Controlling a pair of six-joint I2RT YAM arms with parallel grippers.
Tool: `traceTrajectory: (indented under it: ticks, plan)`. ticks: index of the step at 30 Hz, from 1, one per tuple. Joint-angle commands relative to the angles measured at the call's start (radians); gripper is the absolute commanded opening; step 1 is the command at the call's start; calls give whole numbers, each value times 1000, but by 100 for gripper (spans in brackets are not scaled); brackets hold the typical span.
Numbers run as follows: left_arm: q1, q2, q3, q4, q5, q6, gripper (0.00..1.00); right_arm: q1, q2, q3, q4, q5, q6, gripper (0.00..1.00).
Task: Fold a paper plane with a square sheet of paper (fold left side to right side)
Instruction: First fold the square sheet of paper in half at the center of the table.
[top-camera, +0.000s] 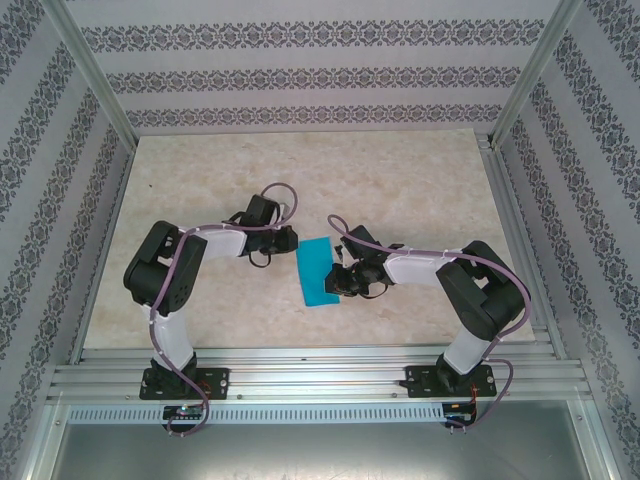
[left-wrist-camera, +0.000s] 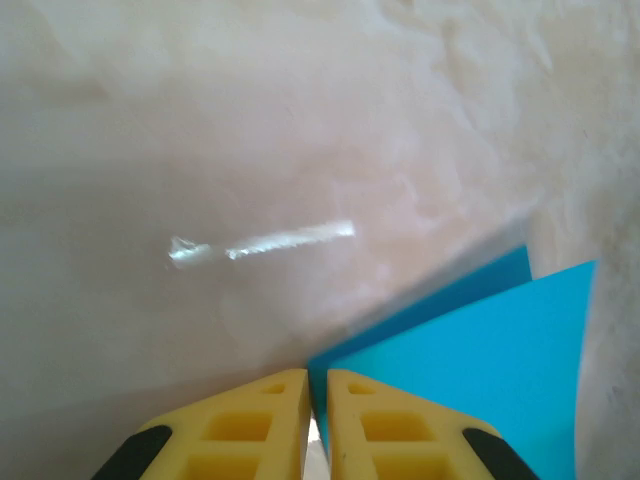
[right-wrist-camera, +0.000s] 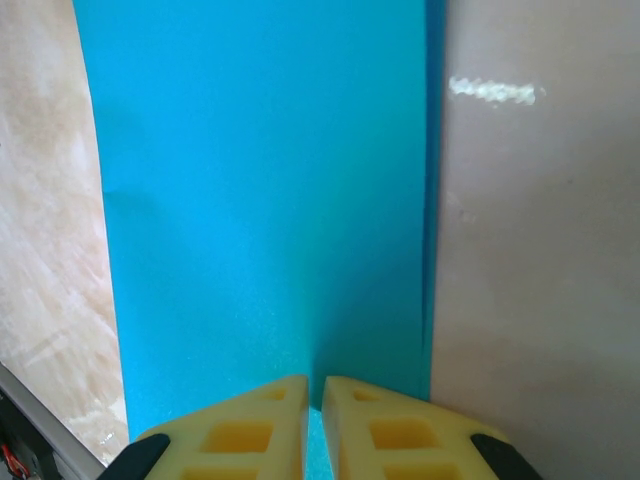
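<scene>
One paper sheet (top-camera: 320, 272) — left claw (left-wrist-camera: 317, 378), right claw (right-wrist-camera: 314, 384) both closed.

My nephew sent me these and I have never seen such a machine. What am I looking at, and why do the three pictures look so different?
These are two robot arms bolted side by side at the near edge of a pale marbled table. The wide picture comes from a fixed camera above and behind them. The other two come from a small camera on each wrist, so the yellow blocks at the bottom are that arm's own fingers.

Between the arms lies a thin cyan-blue sheet of paper, folded double into a narrow strip. The left hand is at its left edge and the right hand at its right. Both have their fingers almost together at the paper. Whether they pinch it or only press on it, I cannot tell.
</scene>
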Motion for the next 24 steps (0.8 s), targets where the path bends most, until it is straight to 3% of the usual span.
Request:
traceTrajectory:
  ticks: [1,7,12,19,24]
  plan:
    - [41,48,54,8,-78,45,17,8,55,-37,-128,102,-18,15]
    - [55,86,102,-5,-83,52,17,8,54,-35,-123,101,-14,16]
    - [89,-52,-9,19,-71,50,17,9,45,-27,-114,94,-9,16]
    - [71,-178,-164,145,139,-4,15,10,51,-26,-117,101,-8,16]
    - [22,-124,-171,210,169,-36,14,11,53,-23,-122,107,-8,16]
